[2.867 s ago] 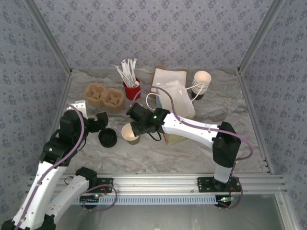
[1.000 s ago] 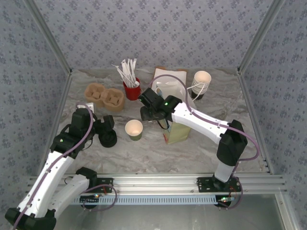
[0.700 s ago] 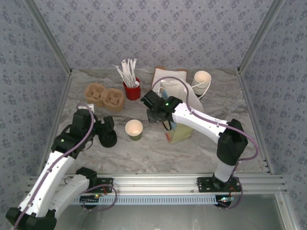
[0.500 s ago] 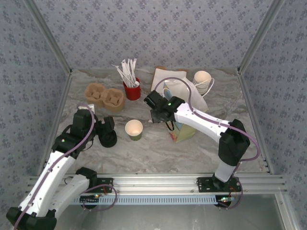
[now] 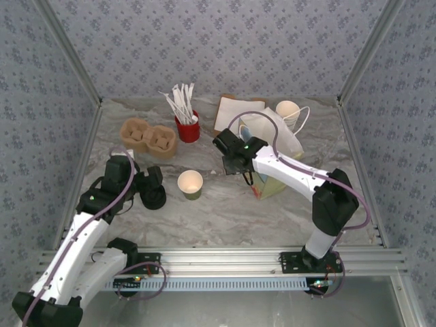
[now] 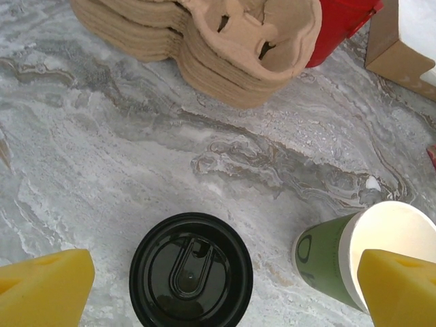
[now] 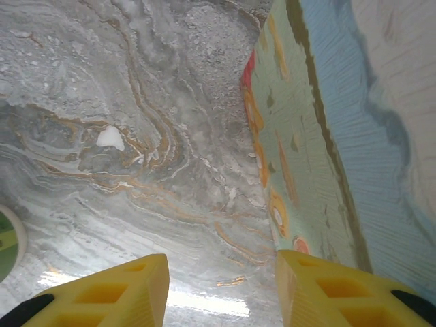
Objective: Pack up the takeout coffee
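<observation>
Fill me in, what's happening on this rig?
Coffee packing, partway through. The left gripper hangs open above a black lid lying on the table, with a lidless green paper cup standing right beside it. The right gripper sits low next to the paper bag, jaws apart with nothing visible between them. The cup has no lid on and is not in the bag yet.

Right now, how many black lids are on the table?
1 visible: a black lid on the table, just left of the open green cup, in front of the open left gripper. It looks thick from above, so more may be stacked beneath it.
</observation>
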Motion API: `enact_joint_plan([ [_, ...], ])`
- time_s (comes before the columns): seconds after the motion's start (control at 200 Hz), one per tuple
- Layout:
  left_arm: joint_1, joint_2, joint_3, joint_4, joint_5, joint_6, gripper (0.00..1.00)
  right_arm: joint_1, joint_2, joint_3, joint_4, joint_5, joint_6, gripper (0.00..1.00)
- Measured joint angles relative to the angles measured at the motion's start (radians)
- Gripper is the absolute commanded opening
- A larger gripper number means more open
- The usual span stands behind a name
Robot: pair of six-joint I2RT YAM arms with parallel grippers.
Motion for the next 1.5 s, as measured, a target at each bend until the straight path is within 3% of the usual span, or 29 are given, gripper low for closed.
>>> enact_joint_plan([
  [0.25, 0.101, 0.015, -0.026, -0.060, 0.022, -0.084, 0.94, 0.021, -0.050, 0.037, 0.012, -0.127, 0.020, 0.47],
  [0.39, 0.126, 0.009, -0.087, -0.060, 0.063, -0.167, 0.82, 0.051, -0.071, 0.074, 0.041, -0.205, 0.051, 0.46],
  [0.46, 0.134, 0.010, -0.135, -0.052, 0.086, -0.206, 0.71, 0.072, -0.079, 0.087, 0.060, -0.242, 0.066, 0.46],
  [0.635, 0.137, 0.014, -0.190, -0.048, 0.115, -0.248, 0.58, 0.126, -0.078, 0.127, 0.103, -0.299, 0.096, 0.44],
  [1.249, 0.137, 0.063, -0.205, 0.010, 0.140, -0.261, 0.44, 0.132, -0.078, 0.128, 0.137, -0.338, 0.129, 0.43],
  [1.499, 0.137, 0.080, -0.211, 0.014, 0.140, -0.261, 0.45, 0.128, -0.078, 0.128, 0.137, -0.341, 0.129, 0.43],
])
